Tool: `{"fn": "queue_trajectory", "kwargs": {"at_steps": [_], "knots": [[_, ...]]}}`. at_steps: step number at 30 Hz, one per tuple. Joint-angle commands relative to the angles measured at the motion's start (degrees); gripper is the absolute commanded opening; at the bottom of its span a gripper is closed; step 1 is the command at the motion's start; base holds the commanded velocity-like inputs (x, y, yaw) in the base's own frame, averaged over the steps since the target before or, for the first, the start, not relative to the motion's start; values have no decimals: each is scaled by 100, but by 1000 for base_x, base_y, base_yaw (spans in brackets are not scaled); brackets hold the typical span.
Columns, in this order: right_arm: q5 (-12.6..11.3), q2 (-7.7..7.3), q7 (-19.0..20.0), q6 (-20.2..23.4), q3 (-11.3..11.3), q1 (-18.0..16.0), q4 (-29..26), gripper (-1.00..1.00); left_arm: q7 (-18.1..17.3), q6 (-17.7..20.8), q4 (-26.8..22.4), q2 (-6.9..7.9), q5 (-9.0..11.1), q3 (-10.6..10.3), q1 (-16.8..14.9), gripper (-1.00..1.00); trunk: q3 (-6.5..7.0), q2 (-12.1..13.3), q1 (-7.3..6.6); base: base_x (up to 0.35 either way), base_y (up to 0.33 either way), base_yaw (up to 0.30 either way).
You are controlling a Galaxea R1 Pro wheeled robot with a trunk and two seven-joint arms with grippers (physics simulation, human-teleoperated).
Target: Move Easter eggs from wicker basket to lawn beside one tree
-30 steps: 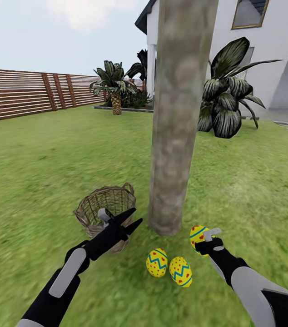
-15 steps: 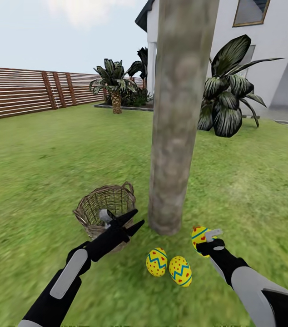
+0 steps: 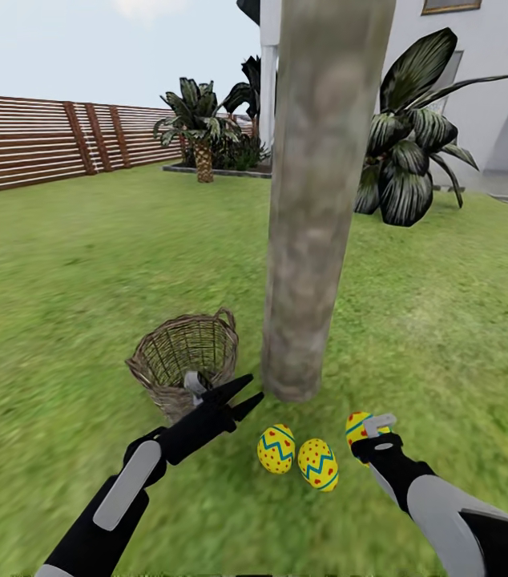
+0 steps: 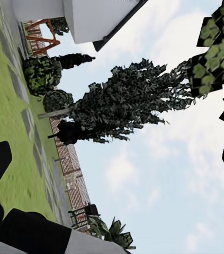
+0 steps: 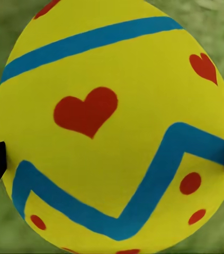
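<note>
We see the wicker basket (image 3: 183, 357) emptied; two Easter eggs (image 3: 296, 457) lie near the tree (image 3: 310, 240); our right end effector (image 3: 370, 437) grasps the third egg (image 5: 114, 124), unreleased; left end effector (image 3: 238, 398) spread, empty.

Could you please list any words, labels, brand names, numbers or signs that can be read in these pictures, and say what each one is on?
None: no readable text.
The egg in the right end effector bears only red hearts, dots and blue bands.
The two eggs on the lawn, the basket and the tree carry no writing.

Bright flat daylight, soft blur, no shadows.
</note>
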Motion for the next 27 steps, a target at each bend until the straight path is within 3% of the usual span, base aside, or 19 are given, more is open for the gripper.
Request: {"fn": "queue_trajectory", "kwargs": {"at_steps": [1,4,8,12,13,16,20,23,27], "knots": [[132,-1,-3,10,-24,-6,-8,-100,5,34,2,2,46,-11,-4,100,-27,-4,1,0,0,0],[342,-4,1,-32,3,-10,-17,-100,7,34,7,-4,46,-16,-4,100,-94,-8,9,0,0,0],[375,0,15,-37,16,-9,-39,-100,14,34,51,-169,31,-17,-4,100,-182,-13,19,0,0,0],[368,-1,0,50,16,-63,-107,-100,14,30,69,-204,28,-20,-4,100,-271,-18,29,0,0,0],[334,-2,-2,266,12,-113,-97,-100,22,27,70,-209,28,-23,-4,100,-293,-20,32,0,0,0],[287,-1,-1,623,1,-281,-103,-100,183,-82,78,-287,26,-103,-4,100,-360,-24,40,0,0,0],[279,4,-1,652,-10,-342,-67,-100,309,-250,71,-311,34,-379,-4,100,-448,-29,50,0,0,0],[299,9,-1,639,-13,-344,-66,-100,319,-262,70,-312,29,-416,-4,100,-515,-33,58,0,0,0],[341,223,-1,664,-2,-538,-115,-100,322,-262,73,-312,28,-421,-4,100,-603,-38,68,0,0,0]]}}
